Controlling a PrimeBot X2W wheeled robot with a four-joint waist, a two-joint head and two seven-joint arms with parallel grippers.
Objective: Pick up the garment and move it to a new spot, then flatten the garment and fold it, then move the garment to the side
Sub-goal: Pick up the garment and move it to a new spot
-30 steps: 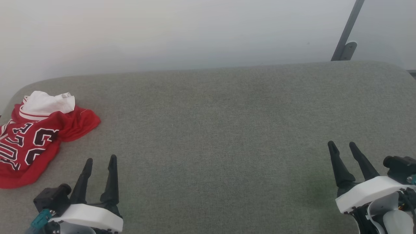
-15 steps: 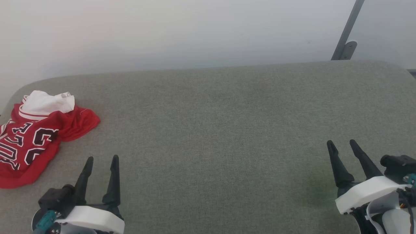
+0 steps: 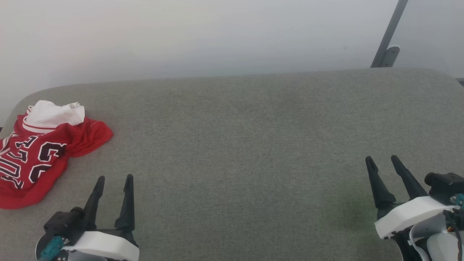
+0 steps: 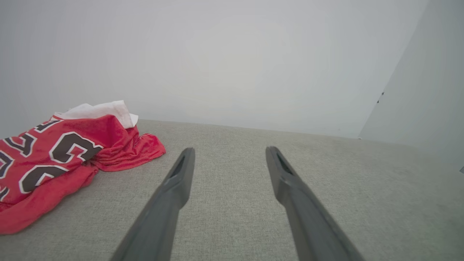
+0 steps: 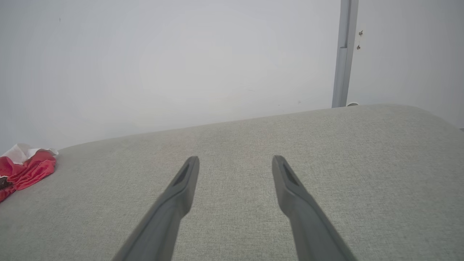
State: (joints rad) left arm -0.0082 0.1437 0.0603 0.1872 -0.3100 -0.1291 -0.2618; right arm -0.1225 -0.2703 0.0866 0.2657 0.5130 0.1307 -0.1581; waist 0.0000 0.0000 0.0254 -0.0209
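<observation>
Grey woven fabric covers the broad surface, which has rounded far corners and a plain pale wall behind it. The garment lies crumpled at the far left of the surface, close to the rounded corner there, and its left part runs past the edge of the head view. It is red, with black white-outlined characters facing up across its nearer half. A white-striped trim band and a bunch of white fabric are heaped at its far end, and one red flap spreads out to the right.

The left fingers stand at the lower left of the head view, near the garment's near hem and a little to its right, without touching it. They are spread apart and grasp nothing, with bare grey fabric between them. In the left wrist view the garment sits ahead and to their left, its red flap just beyond the left tip.

The right fingers stand at the lower right, well apart from the garment, likewise released and empty over bare fabric. The right wrist view shows the garment as a small red and white heap at its left edge.

A slanted grey pole with a small bracket rises behind the far right corner.
</observation>
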